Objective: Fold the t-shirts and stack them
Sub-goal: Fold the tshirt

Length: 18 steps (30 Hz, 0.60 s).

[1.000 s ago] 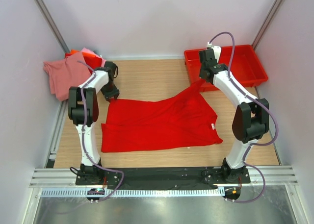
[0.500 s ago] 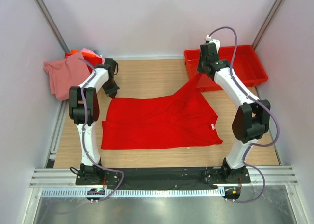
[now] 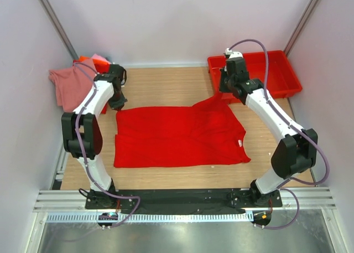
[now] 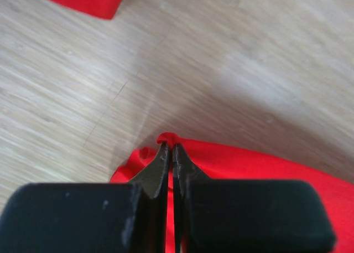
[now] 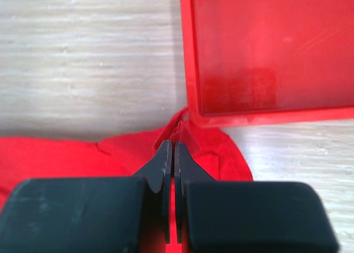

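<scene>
Cloth covers the middle of the table: the bright red t-shirt lies spread out flat, left of the red tray and nearer the arms than it. The right gripper, just at the tray's near left corner, has its fingers pinched on the shirt's far right corner, raised in a small peak. The left gripper, well left of the tray, is clamped on the far left corner. Farthest from the tray sits a heap of pink and orange shirts.
</scene>
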Tool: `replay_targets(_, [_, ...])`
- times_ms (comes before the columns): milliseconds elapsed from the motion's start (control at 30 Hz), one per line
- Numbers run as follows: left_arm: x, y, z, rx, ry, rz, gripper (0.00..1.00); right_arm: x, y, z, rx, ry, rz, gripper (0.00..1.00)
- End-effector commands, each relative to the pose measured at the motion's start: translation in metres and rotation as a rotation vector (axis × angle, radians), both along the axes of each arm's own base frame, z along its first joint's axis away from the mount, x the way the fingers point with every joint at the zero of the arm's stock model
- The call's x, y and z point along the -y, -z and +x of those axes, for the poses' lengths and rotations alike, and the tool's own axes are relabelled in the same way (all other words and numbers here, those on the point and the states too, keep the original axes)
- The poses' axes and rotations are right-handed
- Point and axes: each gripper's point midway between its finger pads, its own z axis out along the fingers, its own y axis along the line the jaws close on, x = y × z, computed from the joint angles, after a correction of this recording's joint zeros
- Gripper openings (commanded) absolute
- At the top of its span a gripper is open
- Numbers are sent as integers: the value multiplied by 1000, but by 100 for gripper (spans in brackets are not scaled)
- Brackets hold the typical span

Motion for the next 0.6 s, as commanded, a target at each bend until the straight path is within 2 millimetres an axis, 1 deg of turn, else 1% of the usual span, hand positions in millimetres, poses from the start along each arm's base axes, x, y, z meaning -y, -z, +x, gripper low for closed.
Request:
replay_targets(0, [-9, 7, -14, -34, 4, 47, 0, -2, -26, -20, 52, -31, 5, 1])
replay_targets(33, [-9, 9, -15, -37, 4, 47, 0, -3, -26, -25, 49, -33, 9, 1])
replay_targets(67, [-9, 9, -16, -37, 3, 49, 0, -3, -22, -31, 38, -30, 4, 1])
replay_targets(100, [-10, 12, -19, -46, 5, 50, 0, -4, -29, -40, 52, -34, 10, 1])
replay_targets(167, [-10, 13, -22, -54, 6, 53, 0, -3, -28, -51, 47, -29, 5, 1])
replay_targets(200, [-10, 14, -23, -60, 9, 53, 0, 2, -20, -58, 24, -10, -9, 1])
replay_targets(233, [-11, 15, -25, -67, 10, 57, 0, 3, -25, -65, 30, -4, 1, 1])
replay_targets(267, [-11, 16, -27, -74, 12, 60, 0, 6, -22, -70, 24, 3, 3, 1])
replay_targets(300, [-13, 14, -28, -72, 10, 64, 0, 8, -12, -77, -5, 7, -3, 1])
replay_targets(333, [-13, 14, -30, -77, 10, 68, 0, 9, -17, -85, 7, 14, 18, 1])
replay_targets(367, [-14, 14, -31, -80, 12, 71, 0, 9, -6, -92, -21, 26, 43, 1])
replay_targets(400, [-15, 14, -33, -83, 10, 73, 0, 8, -3, -98, -29, 33, 69, 1])
replay_targets(433, [-15, 13, -35, -81, 9, 76, 0, 4, -4, -106, -29, 22, 104, 1])
replay_targets(467, [-16, 13, -36, -83, 10, 78, 0, 3, 7, -114, -57, 38, 138, 1])
replay_targets(500, [-16, 12, -38, -82, 11, 77, 0, 2, 12, -120, -68, 42, 152, 1])
replay_targets(533, [-16, 11, -41, -83, 13, 77, 0, 1, 10, -127, -59, 44, 169, 1])
replay_targets(567, [-17, 11, -43, -84, 14, 80, 0, 3, 24, -134, -89, 69, 182, 1])
